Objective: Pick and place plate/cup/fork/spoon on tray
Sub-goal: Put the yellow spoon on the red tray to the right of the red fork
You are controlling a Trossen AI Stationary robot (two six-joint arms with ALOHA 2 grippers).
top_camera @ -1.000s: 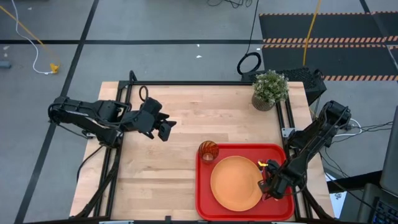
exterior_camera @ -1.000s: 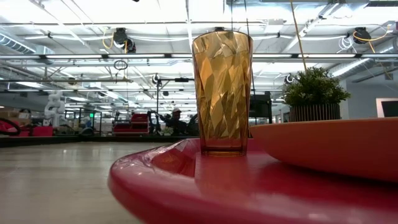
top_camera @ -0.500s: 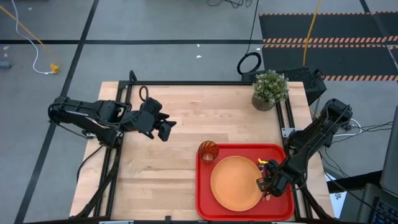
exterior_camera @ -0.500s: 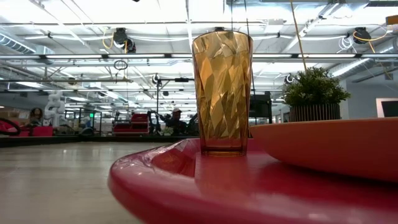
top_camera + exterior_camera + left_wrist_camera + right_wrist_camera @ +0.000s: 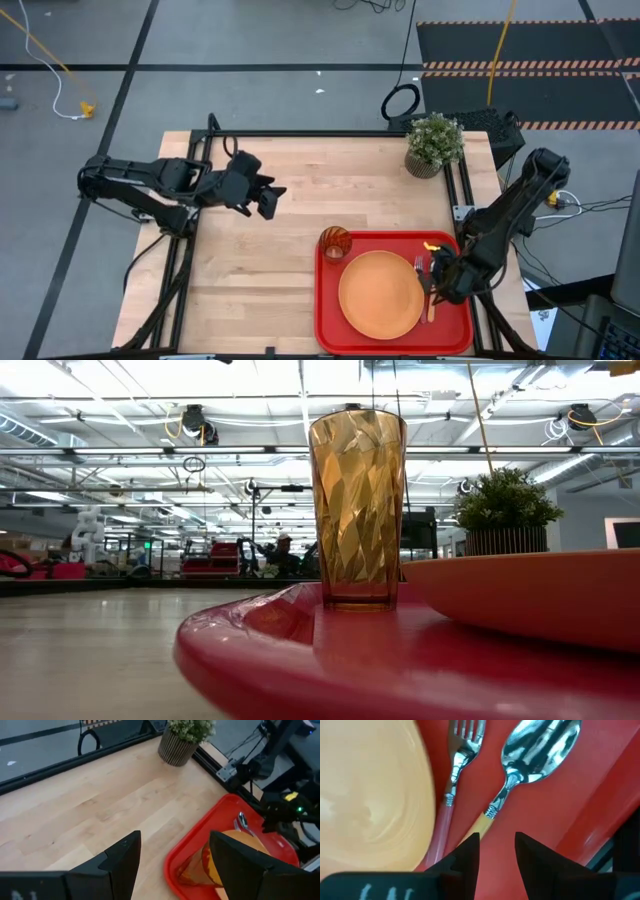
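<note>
Right gripper, fingers apart and empty, hangs above the spoon and fork lying beside the plate on the tray; it should lift straight up to avoid nudging them. Left gripper, open, waits apart.

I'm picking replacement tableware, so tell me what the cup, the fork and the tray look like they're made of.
The cup looks like translucent amber plastic; light passes through its faceted wall. The fork has shiny, mirror-like metal tines and a smooth pink-red handle, probably plastic. The tray looks like glossy red moulded plastic with soft reflections on its rounded rim.
</note>
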